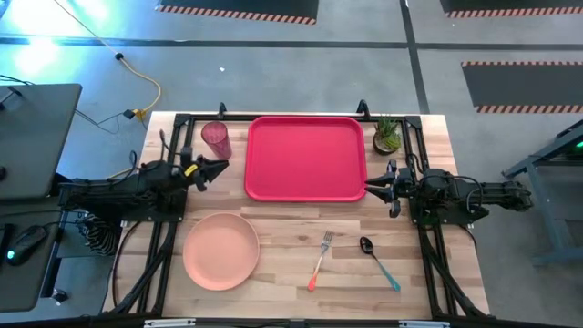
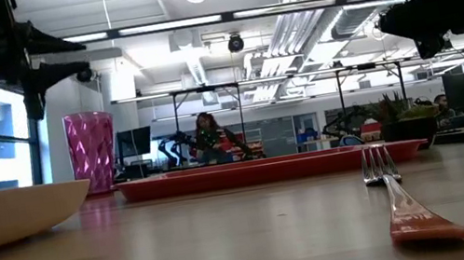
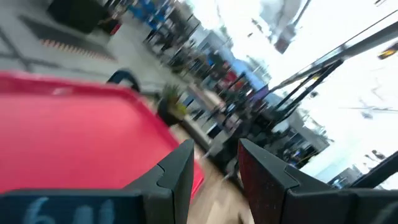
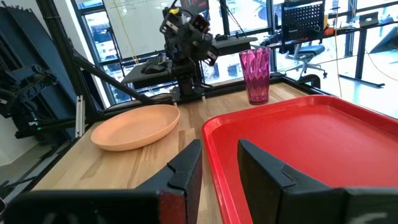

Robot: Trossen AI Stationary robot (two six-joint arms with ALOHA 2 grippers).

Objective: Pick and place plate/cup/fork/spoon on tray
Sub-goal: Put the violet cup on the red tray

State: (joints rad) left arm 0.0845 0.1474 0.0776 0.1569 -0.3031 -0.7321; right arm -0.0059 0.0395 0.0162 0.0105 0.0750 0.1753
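Your left end effector (image 1: 217, 169), fingers narrowly apart and empty, hangs just below the cup (image 1: 216, 139) at upper left, nearer than the right end effector (image 1: 375, 187).

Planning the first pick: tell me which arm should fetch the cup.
Left. The cup stands on the table beside the tray's left edge, just ahead of the left gripper, which is empty with its fingers apart. The right gripper, also empty, sits across the tray, probably a longer reach.
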